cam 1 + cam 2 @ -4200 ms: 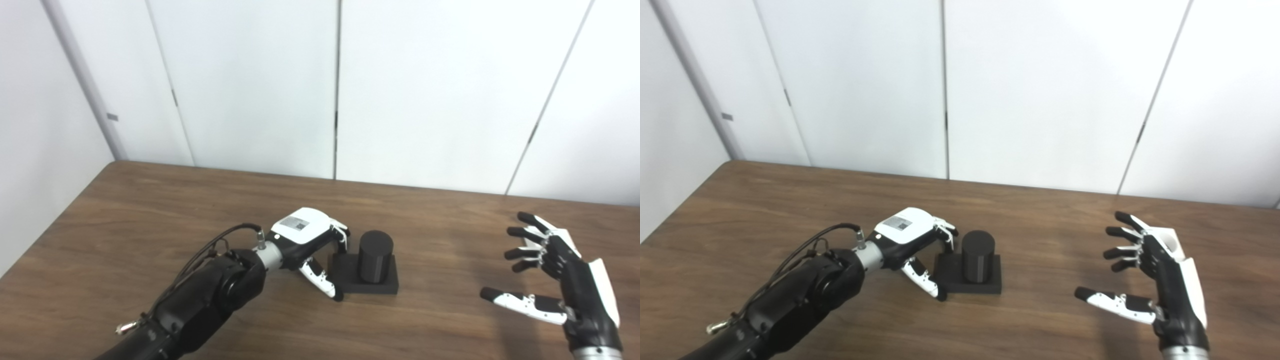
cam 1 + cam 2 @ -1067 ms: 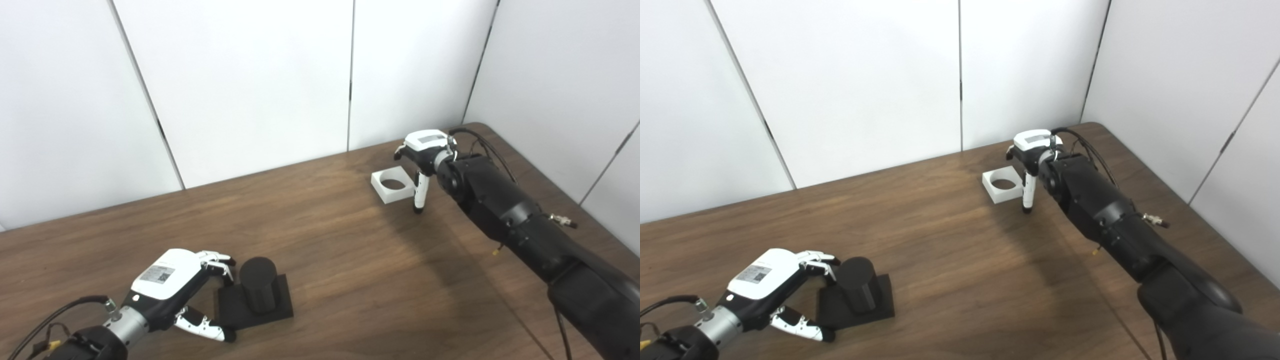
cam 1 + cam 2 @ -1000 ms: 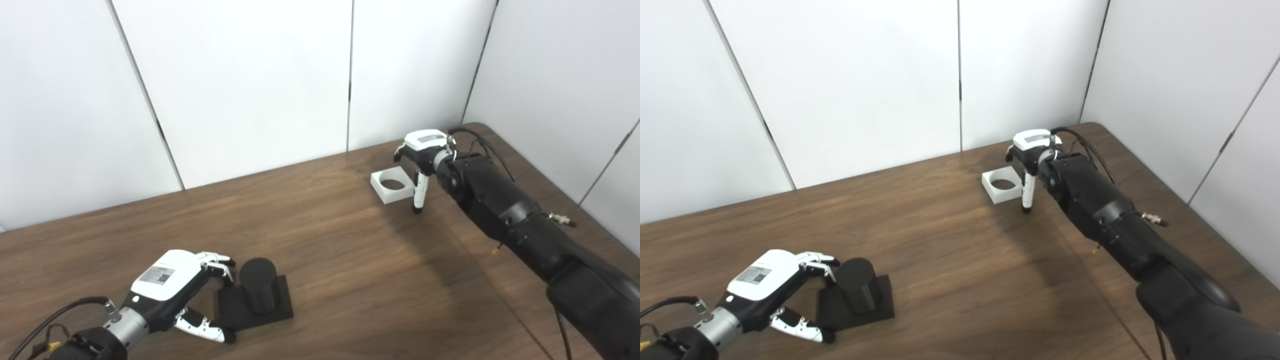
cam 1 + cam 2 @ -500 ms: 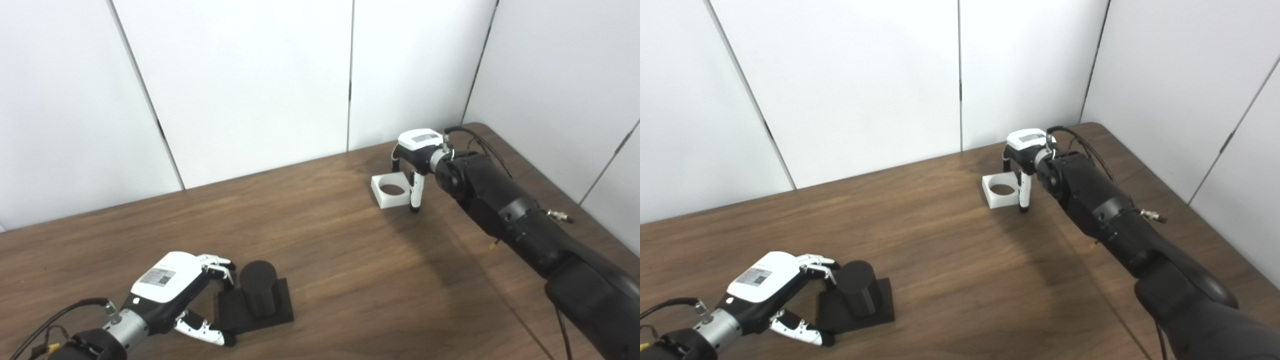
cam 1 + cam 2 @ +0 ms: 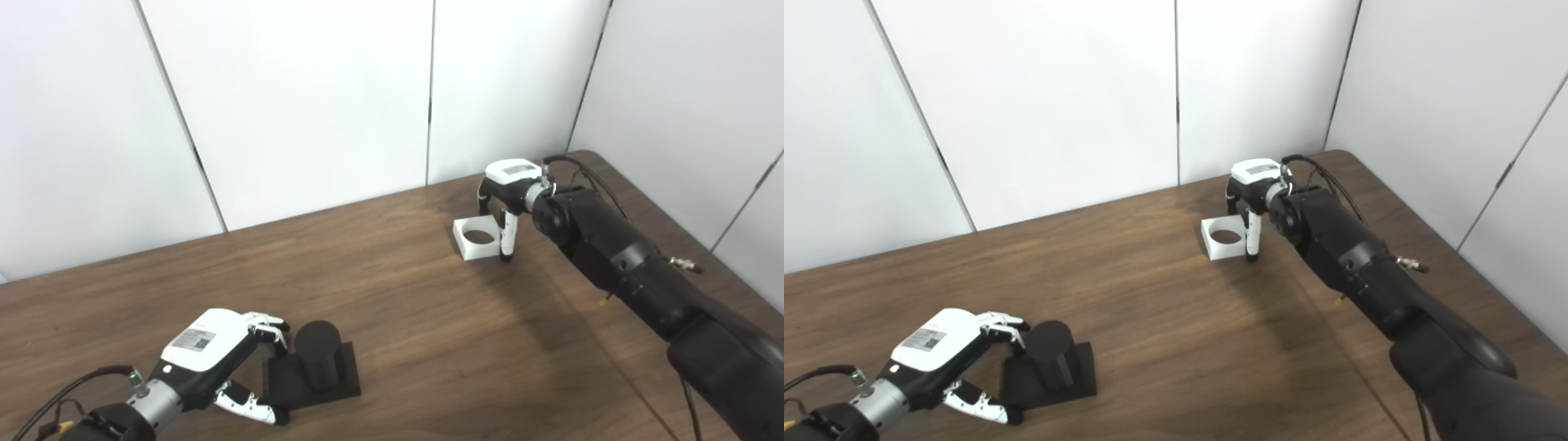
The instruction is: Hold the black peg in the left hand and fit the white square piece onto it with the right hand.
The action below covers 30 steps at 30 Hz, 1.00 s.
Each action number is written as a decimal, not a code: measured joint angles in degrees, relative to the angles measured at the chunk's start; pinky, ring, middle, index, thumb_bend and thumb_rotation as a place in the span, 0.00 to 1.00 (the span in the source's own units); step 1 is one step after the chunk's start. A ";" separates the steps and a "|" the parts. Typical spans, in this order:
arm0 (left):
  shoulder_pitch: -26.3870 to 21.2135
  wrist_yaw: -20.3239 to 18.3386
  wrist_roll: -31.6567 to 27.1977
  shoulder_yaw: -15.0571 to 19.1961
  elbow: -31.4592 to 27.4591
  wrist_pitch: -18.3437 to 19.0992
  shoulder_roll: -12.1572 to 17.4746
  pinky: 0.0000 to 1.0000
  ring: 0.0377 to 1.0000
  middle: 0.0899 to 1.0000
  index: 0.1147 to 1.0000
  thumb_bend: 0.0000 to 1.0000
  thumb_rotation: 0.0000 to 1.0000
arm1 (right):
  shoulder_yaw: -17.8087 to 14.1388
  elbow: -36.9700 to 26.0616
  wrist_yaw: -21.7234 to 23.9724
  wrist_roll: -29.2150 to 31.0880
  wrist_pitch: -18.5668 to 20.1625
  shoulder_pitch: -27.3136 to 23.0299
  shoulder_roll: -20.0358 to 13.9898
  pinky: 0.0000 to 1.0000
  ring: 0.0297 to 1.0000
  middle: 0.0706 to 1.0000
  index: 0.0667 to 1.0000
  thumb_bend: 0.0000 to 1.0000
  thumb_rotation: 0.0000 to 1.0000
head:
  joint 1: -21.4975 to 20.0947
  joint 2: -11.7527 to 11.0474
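White square piece, flat block with round hole, tilted at far right of surface | right robot hand now pinches it, one edge raised since a second ago | left robot hand half-curled beside black peg, fingertips touching, gripping its base

Lab — white partition panels, wooden table

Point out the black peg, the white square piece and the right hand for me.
black peg [image 5: 317, 355], left eye view, on its round side wall.
white square piece [image 5: 474, 250], left eye view, on its front wall.
right hand [image 5: 1253, 177], right eye view, on the back of the hand.
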 measured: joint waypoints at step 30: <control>-0.35 -1.92 0.54 -0.06 -0.70 2.18 -0.85 0.71 0.86 0.82 0.42 0.52 0.07 | -5.80 -17.58 -2.88 9.72 -4.58 7.53 -0.30 0.79 0.84 0.77 0.44 0.52 0.13 | 11.59 4.92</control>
